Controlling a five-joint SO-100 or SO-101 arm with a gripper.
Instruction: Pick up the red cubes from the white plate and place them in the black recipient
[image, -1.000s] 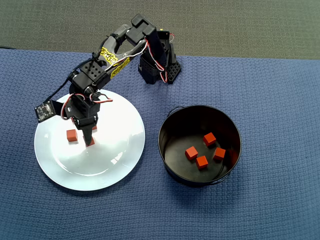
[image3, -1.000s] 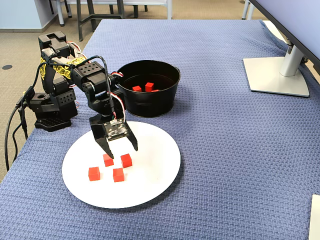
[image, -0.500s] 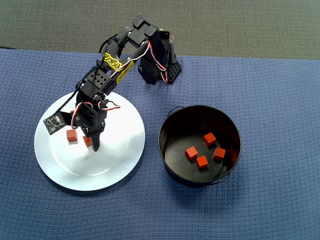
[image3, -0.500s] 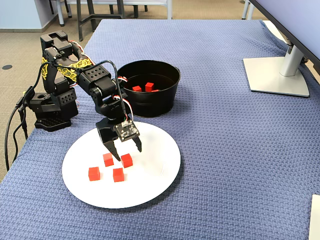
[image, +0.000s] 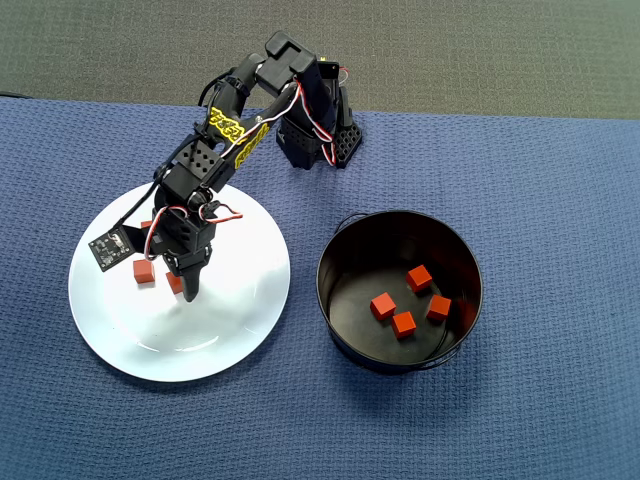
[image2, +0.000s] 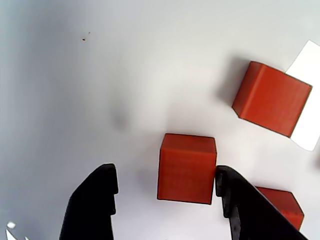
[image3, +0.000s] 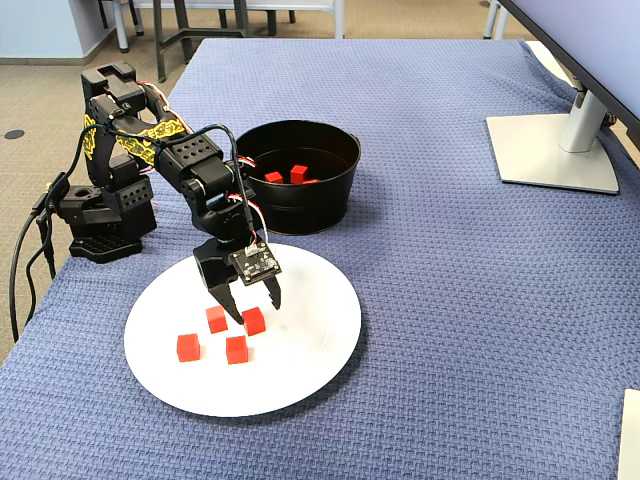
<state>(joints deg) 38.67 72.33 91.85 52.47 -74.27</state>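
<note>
We see the hand (image2: 165, 192) lowered over the white plate (image3: 320, 340), its two fingers spread apart with one red cube (image2: 186, 168) standing between them; in the wrist view the right finger (image2: 240, 205) touches that cube's side while the left finger (image2: 95, 205) stands clear of it, so nothing is clamped yet. Around this cube the fixed view shows three more red cubes (image3: 237, 349) lying on the plate close together. The plate rests on the blue woven surface (image3: 450, 300) near the edge where the arm's base (image3: 105, 215) stands. Beside the plate, apart from it, sits the black recipient (image: 345, 320), and in the overhead view we count four red cubes (image: 404, 324) on its floor.
</note>
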